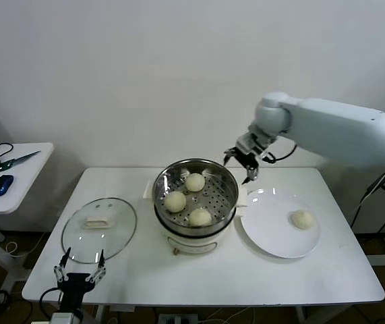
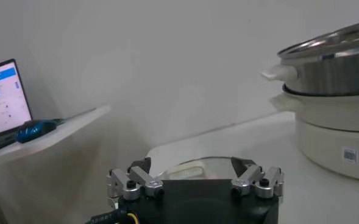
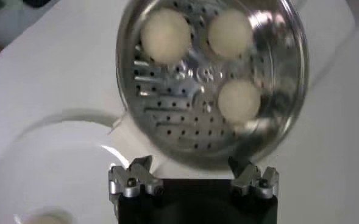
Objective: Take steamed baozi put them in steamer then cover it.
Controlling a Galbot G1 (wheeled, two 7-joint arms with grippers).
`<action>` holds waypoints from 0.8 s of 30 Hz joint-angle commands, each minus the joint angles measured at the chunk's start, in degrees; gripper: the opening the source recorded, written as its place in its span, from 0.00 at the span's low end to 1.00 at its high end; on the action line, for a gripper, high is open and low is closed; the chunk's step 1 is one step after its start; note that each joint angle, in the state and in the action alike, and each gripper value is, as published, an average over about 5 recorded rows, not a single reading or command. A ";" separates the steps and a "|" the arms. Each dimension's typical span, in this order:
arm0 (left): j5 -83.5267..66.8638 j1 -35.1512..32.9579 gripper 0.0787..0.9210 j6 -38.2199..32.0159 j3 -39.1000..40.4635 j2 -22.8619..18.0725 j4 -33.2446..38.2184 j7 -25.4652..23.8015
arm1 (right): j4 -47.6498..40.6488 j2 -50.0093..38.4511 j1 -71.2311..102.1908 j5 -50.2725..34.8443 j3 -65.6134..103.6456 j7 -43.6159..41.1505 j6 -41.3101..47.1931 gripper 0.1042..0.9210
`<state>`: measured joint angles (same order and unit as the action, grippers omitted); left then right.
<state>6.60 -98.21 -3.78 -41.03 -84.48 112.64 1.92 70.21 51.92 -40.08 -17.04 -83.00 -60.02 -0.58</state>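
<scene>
Right gripper [image 1: 245, 164]: held above the table [image 1: 334, 277], at about one o'clock of the steamer rim; fingers spread apart, nothing between them.
Steamer [image 1: 227, 182]: set at the table's centre on a white pot base; three steamed baozi [image 1: 174, 201] are seen inside on the perforated floor, at twelve, nine and six o'clock.
Plate [image 1: 266, 229]: laid at three o'clock of the steamer, just beside it; the fourth bun is seen on its right part.
Cover [image 1: 99, 229]: laid flat on the table at nine o'clock of the steamer, handle up, apart from the pot.
Left gripper [image 1: 79, 273]: parked low at the table's near edge, at six o'clock of the cover; fingers apart, empty.
Side table [image 1: 27, 169]: placed far left, with a blue mouse [image 1: 1, 185].
</scene>
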 commanded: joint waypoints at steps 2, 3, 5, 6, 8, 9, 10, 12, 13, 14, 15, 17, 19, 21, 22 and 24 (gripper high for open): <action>0.07 0.23 0.88 0.01 0.03 -0.07 0.17 -0.08 | -4.33 -15.84 10.99 3.02 5.47 -2.09 9.33 0.88; 0.08 0.35 0.88 0.07 0.03 -0.12 0.19 -0.10 | -5.08 -16.45 13.21 5.21 7.45 -2.39 8.51 0.88; 0.17 0.78 0.88 0.22 0.04 -0.26 0.15 -0.13 | -6.54 -17.25 17.20 8.67 11.37 -2.70 7.46 0.88; 0.27 1.04 0.88 0.33 0.08 -0.39 0.11 -0.13 | -7.38 -17.50 19.25 10.21 13.37 -2.81 6.96 0.88; 0.65 1.47 0.88 0.56 0.24 -0.66 0.10 -0.09 | -8.97 -17.67 22.98 12.29 16.77 -2.86 6.36 0.88; 0.87 1.56 0.88 0.63 0.34 -0.79 0.13 -0.08 | -9.83 -17.63 24.82 13.21 18.32 -2.85 6.02 0.88; 1.07 1.55 0.88 0.67 0.45 -0.89 0.16 -0.07 | -10.70 -17.51 26.55 14.22 19.59 -2.83 5.60 0.88; 1.37 1.40 0.88 0.69 0.55 -1.01 0.18 -0.06 | -12.53 -17.03 29.80 16.46 22.39 -2.76 4.78 0.88; 1.45 1.29 0.88 0.68 0.53 -1.04 0.13 -0.06 | -13.37 -16.70 31.18 17.36 23.60 -2.67 4.39 0.88; 1.50 1.19 0.88 0.66 0.47 -1.06 0.07 -0.05 | -14.36 -16.23 32.71 18.33 24.98 -2.55 3.95 0.88; 1.51 1.10 0.88 0.65 0.38 -1.06 0.00 -0.04 | -15.39 -15.66 34.10 19.19 26.47 -2.43 3.54 0.88; 1.50 0.90 0.88 0.61 0.15 -1.03 -0.19 -0.02 | -17.51 -14.28 36.25 20.54 28.58 -2.16 2.76 0.88; 1.50 0.71 0.88 0.57 -0.05 -0.97 -0.38 0.01 | -19.71 -12.71 37.68 21.87 30.38 -2.01 1.88 0.88; 1.51 0.59 0.88 0.55 -0.17 -0.95 -0.58 0.02 | -21.59 -11.04 38.43 22.56 31.62 -1.93 1.27 0.88; 1.53 0.55 0.88 0.54 -0.20 -0.95 -0.70 0.02 | -22.26 -10.32 38.64 22.66 31.98 -1.93 1.09 0.88; 1.60 0.55 0.88 0.53 -0.23 -0.96 -0.96 0.02 | -23.35 -8.91 38.78 22.65 32.33 -1.97 0.91 0.88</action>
<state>7.97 -97.79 -3.30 -41.26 -85.32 111.93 1.94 55.11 39.89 -10.87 -0.45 -59.87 -61.88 1.92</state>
